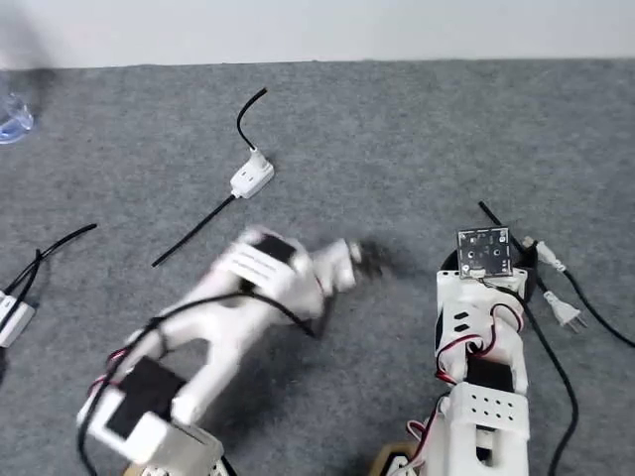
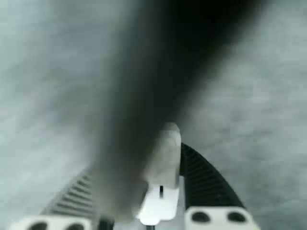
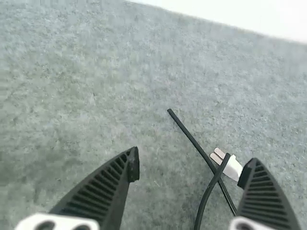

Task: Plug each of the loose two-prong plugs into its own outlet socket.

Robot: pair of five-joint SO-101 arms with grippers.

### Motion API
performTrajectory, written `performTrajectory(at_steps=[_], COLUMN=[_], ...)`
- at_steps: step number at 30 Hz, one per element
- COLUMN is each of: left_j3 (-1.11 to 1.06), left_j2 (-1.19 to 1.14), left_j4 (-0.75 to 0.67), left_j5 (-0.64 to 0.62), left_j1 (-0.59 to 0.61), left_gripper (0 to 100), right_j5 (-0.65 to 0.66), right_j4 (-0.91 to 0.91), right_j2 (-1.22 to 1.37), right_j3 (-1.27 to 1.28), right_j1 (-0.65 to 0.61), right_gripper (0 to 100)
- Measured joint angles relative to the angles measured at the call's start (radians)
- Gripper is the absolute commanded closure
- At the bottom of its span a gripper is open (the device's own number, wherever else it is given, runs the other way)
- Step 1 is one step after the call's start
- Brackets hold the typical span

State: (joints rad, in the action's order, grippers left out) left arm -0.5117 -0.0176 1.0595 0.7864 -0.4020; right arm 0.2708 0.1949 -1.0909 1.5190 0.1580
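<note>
My left gripper (image 2: pixel 163 158) is shut on a small white plug (image 2: pixel 161 191) with a dark cord; the view is smeared. In the high view that gripper (image 1: pixel 362 260) sits low over the carpet near the middle. A white outlet socket (image 1: pixel 251 177) on a black cord lies beyond it, and a second socket (image 1: pixel 10 317) is at the left edge. My right gripper (image 3: pixel 192 160) is open above the carpet, with a white two-prong plug (image 3: pixel 228 163) lying just inside one fingertip. Two loose plugs (image 1: pixel 549 256) (image 1: pixel 564 315) lie right of the right arm's wrist (image 1: pixel 483 253).
Grey carpet (image 1: pixel 397 129) covers the table up to a white wall at the back. Black cords trail from the plugs along the right side (image 1: pixel 561 387). A loose black cord end (image 3: pixel 171 112) lies ahead of the right gripper. A clear object (image 1: pixel 12 117) sits far left.
</note>
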Motion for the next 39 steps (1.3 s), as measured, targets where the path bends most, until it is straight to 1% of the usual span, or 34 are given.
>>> performTrajectory(at_steps=[4, 7, 11, 14, 17, 19, 22, 27, 30, 31, 33, 35, 36, 39], left_j3=[0.143, 0.249, 0.347, 0.396, 0.456, 0.505, 0.608, 0.856, 1.014, 1.063, 1.154, 1.247, 1.297, 1.452], left_j2=[0.109, 0.132, 0.115, 0.043, -0.064, -0.153, -0.304, -0.563, -0.712, -0.756, -0.835, -0.89, -0.91, -0.954], left_j4=[0.08, 0.137, 0.187, 0.18, 0.121, 0.086, 0.064, 0.054, 0.054, 0.058, 0.089, 0.153, 0.19, 0.305], left_j5=[0.0, 0.006, 0.083, 0.107, 0.112, 0.112, 0.114, -0.014, -0.052, -0.057, -0.063, -0.069, -0.071, -0.077], left_j1=[0.17, 0.288, 0.41, 0.486, 0.546, 0.555, 0.535, 0.493, 0.482, 0.48, 0.48, 0.48, 0.48, 0.48], left_gripper=[99, 99, 99, 99, 99, 99, 99, 98, 98, 95, 86, 78, 76, 76], right_j5=[0.0, 0.003, 0.003, 0.003, 0.003, 0.012, 0.057, 0.086, 0.086, 0.086, 0.086, 0.086, 0.086, 0.086], right_j4=[-0.006, -0.006, -0.006, -0.006, -0.006, -0.006, -0.006, -0.006, -0.009, -0.009, -0.009, -0.009, -0.009, -0.009], right_j2=[0.0, 0.0, 0.0, 0.0, 0.0, 0.0, 0.0, 0.0, 0.0, 0.0, 0.0, 0.0, 0.0, 0.0], right_j3=[0.0, 0.0, 0.0, 0.0, 0.0, 0.003, 0.006, 0.026, 0.026, 0.026, 0.026, 0.026, 0.026, 0.026], right_j1=[-0.002, -0.002, -0.002, -0.005, -0.011, -0.023, -0.044, -0.061, -0.061, -0.063, -0.063, -0.063, -0.063, -0.063], right_gripper=[67.1, 67.1, 67.1, 67.1, 67.1, 67.1, 67.1, 67.1, 67.1, 67.1, 67.1, 67.1, 67.1, 67.1])
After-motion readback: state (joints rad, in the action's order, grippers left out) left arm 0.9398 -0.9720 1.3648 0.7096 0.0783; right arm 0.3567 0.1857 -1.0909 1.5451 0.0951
